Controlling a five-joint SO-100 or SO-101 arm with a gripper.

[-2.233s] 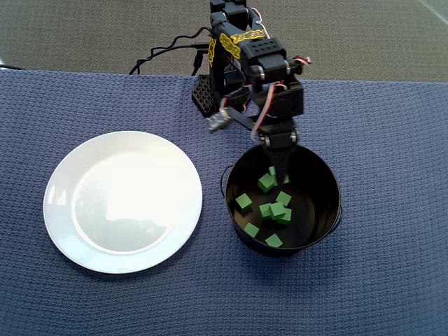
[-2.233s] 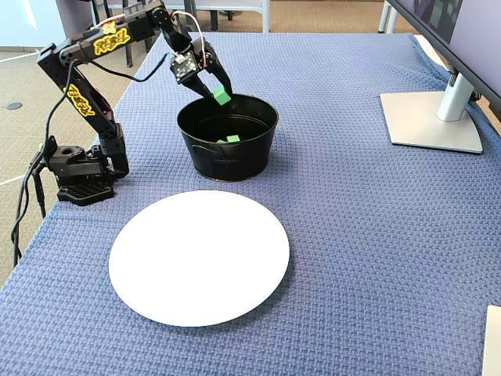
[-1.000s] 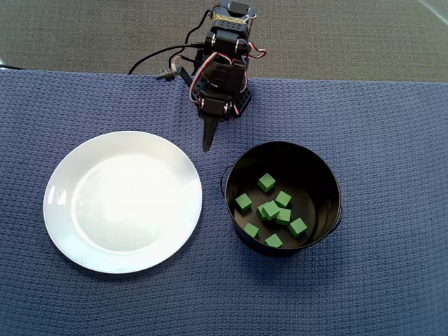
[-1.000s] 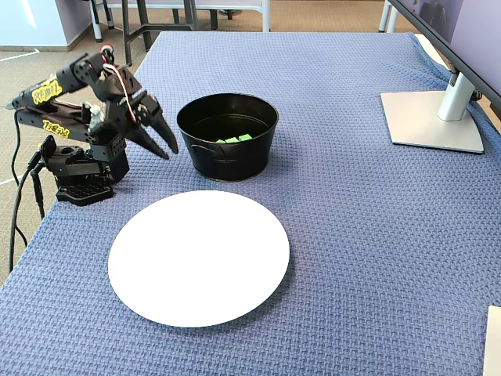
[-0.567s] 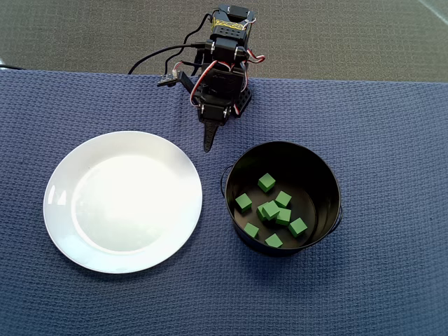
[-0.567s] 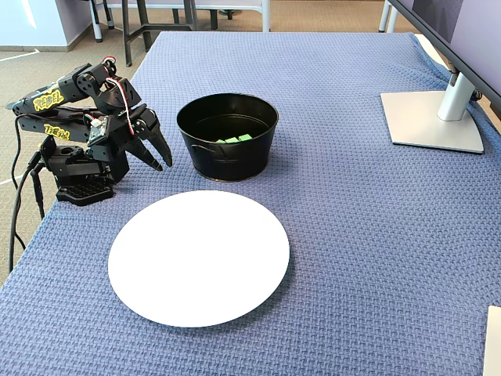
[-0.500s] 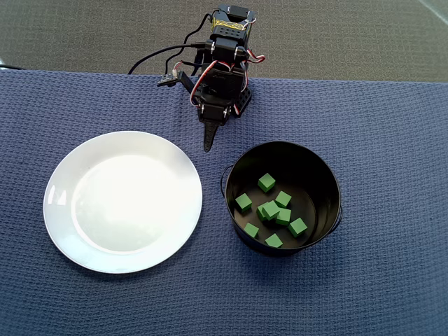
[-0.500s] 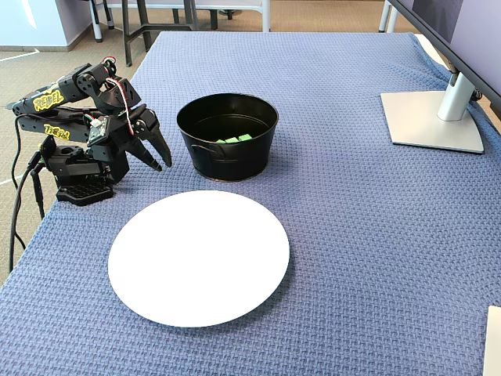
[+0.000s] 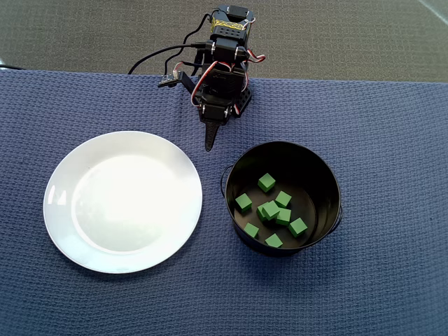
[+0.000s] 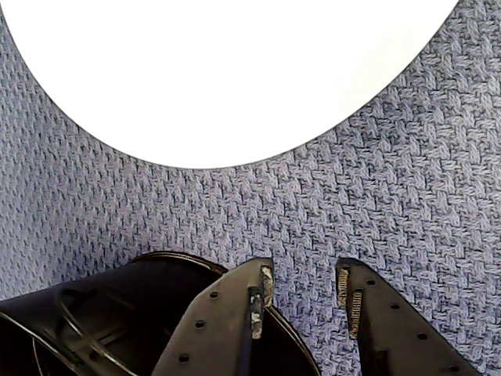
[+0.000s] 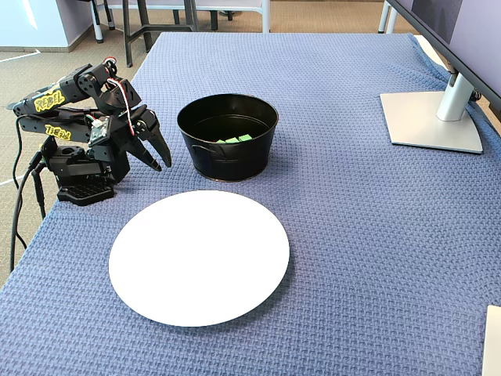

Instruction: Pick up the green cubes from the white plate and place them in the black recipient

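Observation:
Several green cubes [image 9: 266,183] lie inside the black recipient [image 9: 315,171], a round black pot right of the white plate [image 9: 122,201]. The plate is bare in all three views. In the fixed view only a few cube tops [image 11: 235,139] show over the pot's wall [image 11: 227,160]. My gripper [image 9: 208,145] hangs low by the arm's base, between plate and pot and touching neither. In the wrist view its jaws [image 10: 304,282] stand open over bare cloth with nothing between them. There the pot's rim [image 10: 102,305] sits at lower left and the plate [image 10: 235,70] fills the top.
A blue woven cloth [image 9: 392,140] covers the table. The arm is folded over its base [image 11: 78,176] at the table's left edge in the fixed view. A monitor stand [image 11: 434,117] sits at the far right, and cables [image 9: 157,52] trail behind the base.
The cube held over the pot 2.2 s ago now lies in it. The arm has folded back toward its base and has barely moved over the last half second.

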